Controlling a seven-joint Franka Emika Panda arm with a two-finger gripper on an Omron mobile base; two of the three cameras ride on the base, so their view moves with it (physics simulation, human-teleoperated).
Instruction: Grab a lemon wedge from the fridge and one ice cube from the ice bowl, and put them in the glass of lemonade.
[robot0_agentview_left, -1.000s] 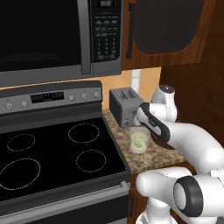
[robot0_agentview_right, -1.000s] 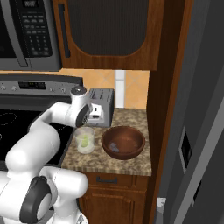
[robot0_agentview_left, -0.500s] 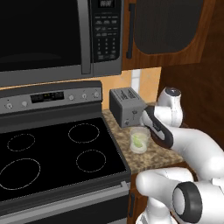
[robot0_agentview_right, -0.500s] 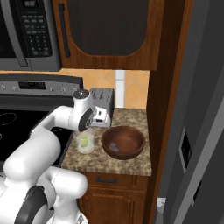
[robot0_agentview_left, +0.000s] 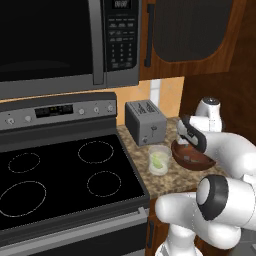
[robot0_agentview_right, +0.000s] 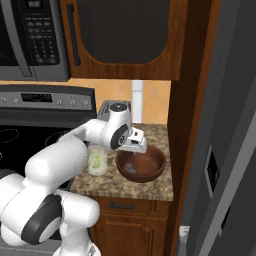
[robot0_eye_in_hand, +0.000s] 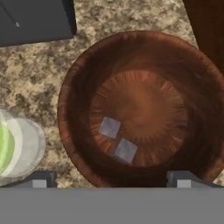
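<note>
The dark reddish-brown ice bowl (robot0_eye_in_hand: 74, 100) sits on the granite counter with two pale ice cubes, one (robot0_eye_in_hand: 109, 127) beside the other (robot0_eye_in_hand: 126, 150), on its bottom. My gripper (robot0_eye_in_hand: 111, 181) hangs open just above the bowl (robot0_agentview_right: 150, 172), with nothing between its fingertips (robot0_eye_in_hand: 41, 180). To the bowl's left stands the glass of lemonade (robot0_agentview_left: 160, 160), with the lemon wedge (robot0_agentview_left: 159, 161) lying inside it. In the hand view the glass (robot0_eye_in_hand: 26, 144) is at the left edge. From the right base view my gripper (robot0_agentview_right: 136, 143) is over the bowl's far-left rim. The fridge (robot0_agentview_right: 230, 165) stands at the right.
A grey toaster (robot0_agentview_left: 145, 121) stands at the back of the counter behind the glass. A black stovetop (robot0_agentview_left: 60, 175) lies to the left, with a microwave (robot0_agentview_left: 65, 40) above it. A wooden cabinet side (robot0_agentview_right: 185, 125) walls the counter on the right.
My arm has swung to the right, carrying the open gripper from over the glass to over the ice bowl. The glass and bowl have stayed put.
</note>
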